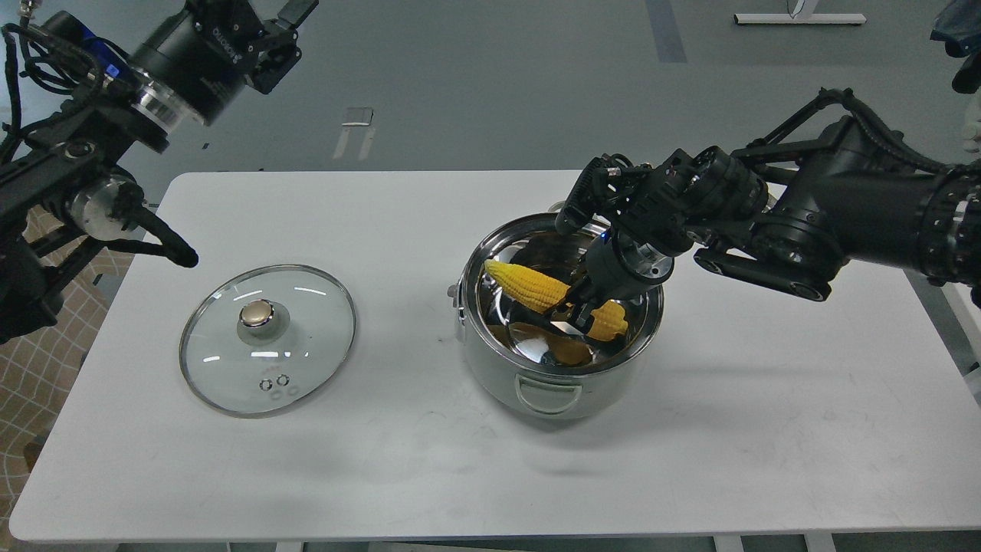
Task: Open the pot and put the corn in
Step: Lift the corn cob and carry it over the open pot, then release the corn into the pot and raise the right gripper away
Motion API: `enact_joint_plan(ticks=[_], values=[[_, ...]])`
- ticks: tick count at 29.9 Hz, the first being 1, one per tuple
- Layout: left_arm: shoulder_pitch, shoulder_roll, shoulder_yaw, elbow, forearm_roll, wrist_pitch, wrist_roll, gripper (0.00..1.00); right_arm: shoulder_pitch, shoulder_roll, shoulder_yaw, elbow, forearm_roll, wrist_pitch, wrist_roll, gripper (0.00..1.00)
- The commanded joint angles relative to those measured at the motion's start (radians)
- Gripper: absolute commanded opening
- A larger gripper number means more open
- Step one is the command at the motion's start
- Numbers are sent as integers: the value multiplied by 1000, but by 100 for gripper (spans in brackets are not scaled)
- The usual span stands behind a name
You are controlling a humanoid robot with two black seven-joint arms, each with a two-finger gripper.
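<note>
The pot (563, 337) is polished steel, mirror-bright inside, with pale glossy plastic-looking loop handles. The corn (529, 285) is bright yellow, bumpy with rows of kernels and faintly shiny. The lid (268, 339) is clear smooth glass in a thin metal rim, topped by a brushed gold-toned knob. The table (398, 468) is matt white and smooth. Both arms are matt black with some bare silver metal joints
</note>
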Motion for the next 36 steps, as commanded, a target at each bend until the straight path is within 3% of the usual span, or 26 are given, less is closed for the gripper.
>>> enact_joint_plan(ticks=[1, 13, 18, 19, 24, 27, 31, 36], values=[[0, 0, 0, 0, 0, 0, 0, 92, -2, 1, 0, 0, 4, 0, 0, 63], [0, 0, 0, 0, 0, 0, 0, 92, 28, -24, 48, 0, 29, -3, 0, 77], [0, 0, 0, 1, 5, 0, 0, 96, 128, -101, 157, -37, 222, -2, 0, 88], [2, -2, 0, 3, 6, 2, 0, 96, 145, -119, 178, -65, 295, -2, 0, 95], [8, -23, 3, 15, 8, 2, 0, 97, 124, -180, 272, -209, 528, -3, 0, 100], [10, -52, 5, 28, 11, 2, 0, 97, 9, -207, 385, -295, 705, -8, 0, 100], [29, -107, 3, 92, 11, 2, 0, 97, -187, -207, 610, -365, 869, -87, 0, 100], [62, -215, 5, 236, 0, -9, 0, 97, -449, -202, 944, -361, 897, -86, 0, 100]])
